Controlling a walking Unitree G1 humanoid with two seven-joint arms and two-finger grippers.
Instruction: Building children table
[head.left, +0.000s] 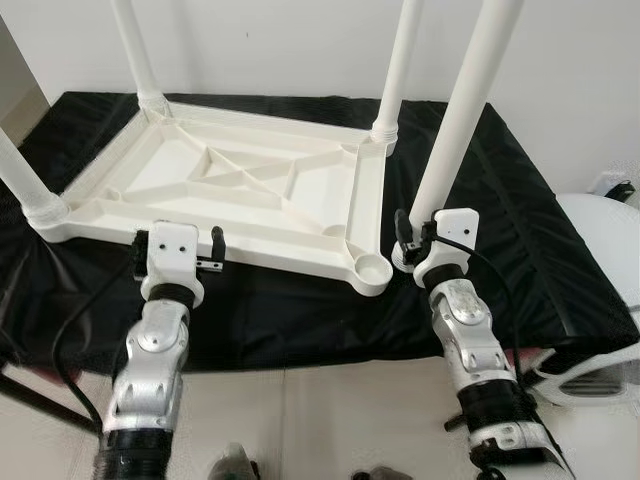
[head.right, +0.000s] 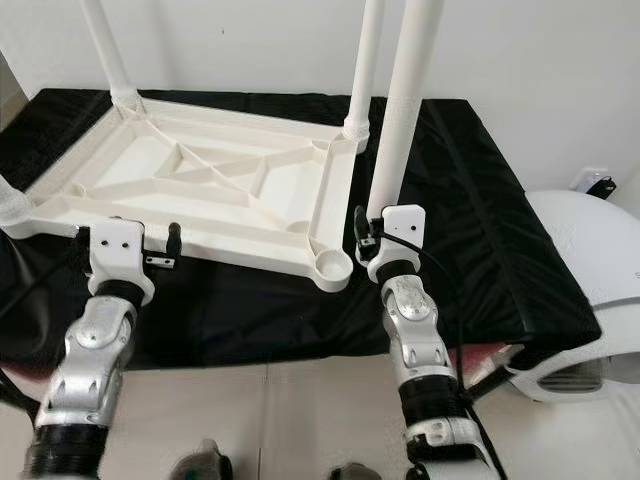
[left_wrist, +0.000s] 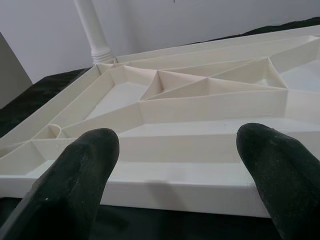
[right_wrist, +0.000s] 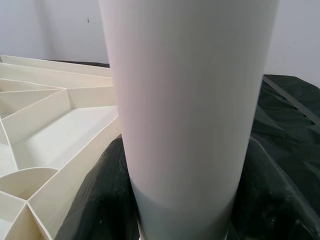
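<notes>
A white plastic table top (head.left: 240, 180) lies upside down on a black cloth (head.left: 510, 210). Legs stand in three corner sockets: far left (head.left: 135, 50), far right (head.left: 400, 60) and near left (head.left: 20, 175). The near right socket (head.left: 372, 266) is empty. Just right of that socket, my right gripper (head.left: 422, 240) is shut on the lower end of a fourth white leg (head.left: 465, 110), held upright; the black fingers (right_wrist: 95, 195) press both sides of the leg (right_wrist: 185, 100). My left gripper (left_wrist: 175, 165) is open at the top's near edge (left_wrist: 190, 187), with nothing between its fingers.
A white rounded appliance (head.left: 600, 250) stands low at the right, beside the cloth-covered surface. A white wall runs close behind the table top. Pale floor (head.left: 320, 420) lies in front, and a black cable (head.left: 60, 360) hangs by my left arm.
</notes>
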